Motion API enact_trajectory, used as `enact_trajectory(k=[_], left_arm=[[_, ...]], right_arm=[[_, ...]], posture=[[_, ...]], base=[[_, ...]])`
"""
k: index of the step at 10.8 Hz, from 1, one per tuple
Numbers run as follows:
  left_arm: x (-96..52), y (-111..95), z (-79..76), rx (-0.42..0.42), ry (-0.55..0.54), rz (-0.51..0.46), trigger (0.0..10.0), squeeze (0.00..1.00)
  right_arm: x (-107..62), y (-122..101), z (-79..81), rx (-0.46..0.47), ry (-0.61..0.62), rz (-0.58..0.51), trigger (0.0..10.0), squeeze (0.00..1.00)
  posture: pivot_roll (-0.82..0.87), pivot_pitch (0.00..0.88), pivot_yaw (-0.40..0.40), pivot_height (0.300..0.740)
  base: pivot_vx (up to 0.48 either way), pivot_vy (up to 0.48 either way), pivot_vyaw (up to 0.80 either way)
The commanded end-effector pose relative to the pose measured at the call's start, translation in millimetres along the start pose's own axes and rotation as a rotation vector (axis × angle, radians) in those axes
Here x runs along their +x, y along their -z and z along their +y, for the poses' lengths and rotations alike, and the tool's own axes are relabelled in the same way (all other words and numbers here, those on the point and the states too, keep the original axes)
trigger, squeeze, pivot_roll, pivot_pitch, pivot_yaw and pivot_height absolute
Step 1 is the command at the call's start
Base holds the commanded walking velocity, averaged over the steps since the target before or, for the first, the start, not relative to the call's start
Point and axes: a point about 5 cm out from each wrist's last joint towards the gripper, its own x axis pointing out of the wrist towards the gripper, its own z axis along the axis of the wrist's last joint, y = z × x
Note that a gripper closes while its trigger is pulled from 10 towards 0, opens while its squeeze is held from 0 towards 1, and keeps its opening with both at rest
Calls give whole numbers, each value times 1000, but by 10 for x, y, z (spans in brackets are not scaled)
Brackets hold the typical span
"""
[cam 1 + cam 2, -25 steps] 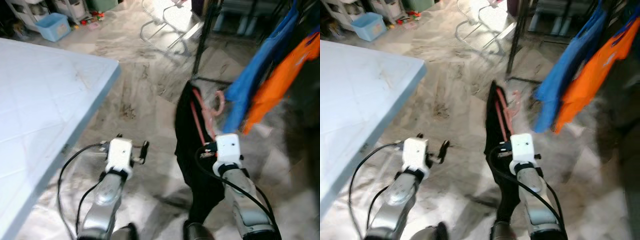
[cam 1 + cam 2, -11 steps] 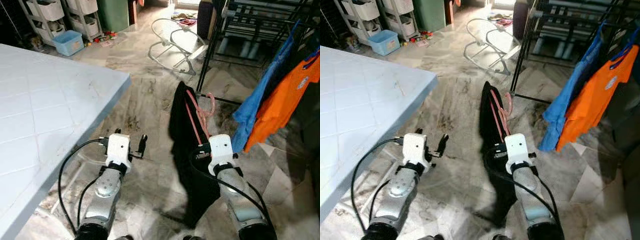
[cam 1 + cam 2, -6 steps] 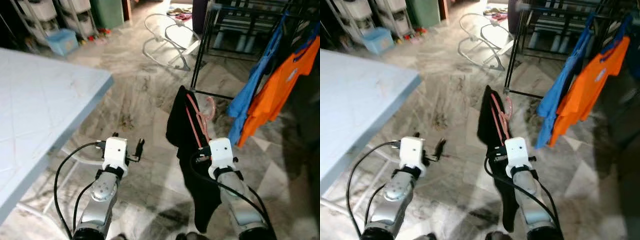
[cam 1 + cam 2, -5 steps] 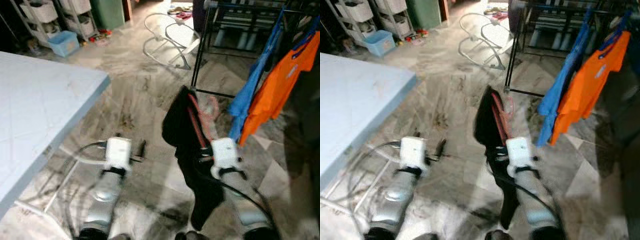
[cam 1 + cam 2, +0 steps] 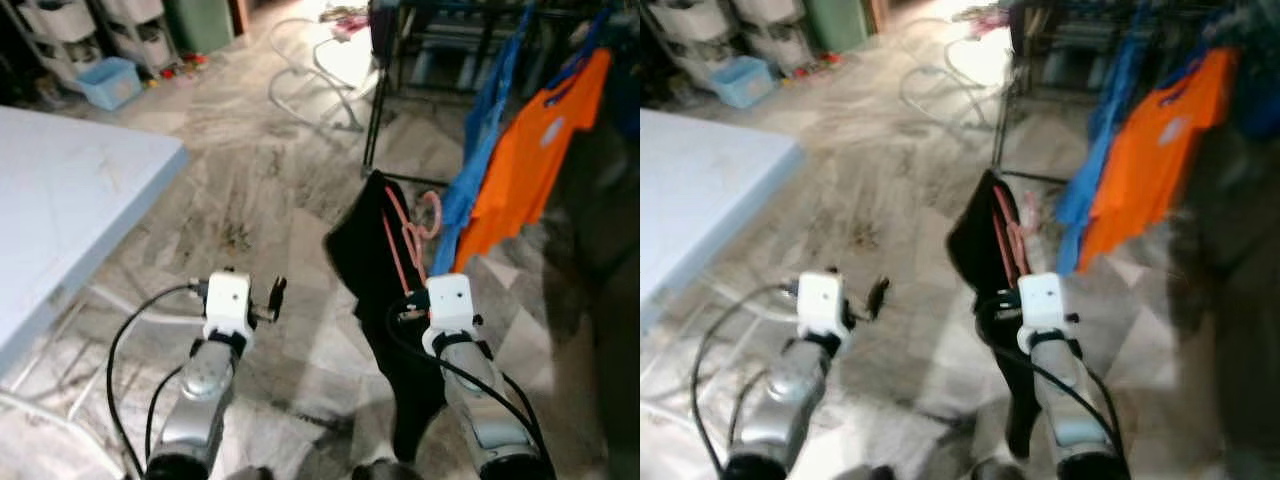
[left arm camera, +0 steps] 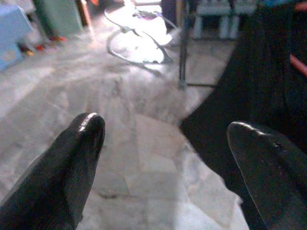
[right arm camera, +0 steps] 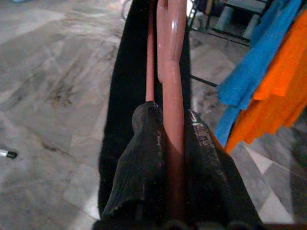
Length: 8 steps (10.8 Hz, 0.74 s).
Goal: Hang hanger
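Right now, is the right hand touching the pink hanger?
Touching. In the right wrist view, the right hand has both black fingers pressed against the pink hanger, with no gap on either side.

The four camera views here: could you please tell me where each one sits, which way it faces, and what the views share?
Left eye view: on the head, looking forward and down at the floor; both silver arms show, the right gripper holding a pink hanger with a black garment.
Right eye view: beside it, the same scene; orange shirt on the rack ahead.
Left wrist view: along the open left gripper, toward the floor and rack leg.
Right wrist view: along the fingers clamping the hanger.
Shared: hanger, black garment and orange shirt appear in the eye and right wrist views.
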Motion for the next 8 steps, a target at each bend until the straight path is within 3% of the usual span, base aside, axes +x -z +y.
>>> enact_trajectory(k=[1,3,8], left_arm=[[-26,65,-12,-8,7,34,10000,0],[-20,56,23,-19,-9,41,10000,0],[-23,67,6,-19,9,52,10000,0]], right_arm=[[-21,-27,-37,0,9,-18,10000,0],[-28,-16,-45,-2,9,-13,10000,0],[-52,5,-47,-11,8,-3,10000,0]], posture=[[-136,171,24,740],[-134,174,24,740],[-144,179,25,740]], base=[[0,0,-800],[0,0,-609],[-151,0,0]])
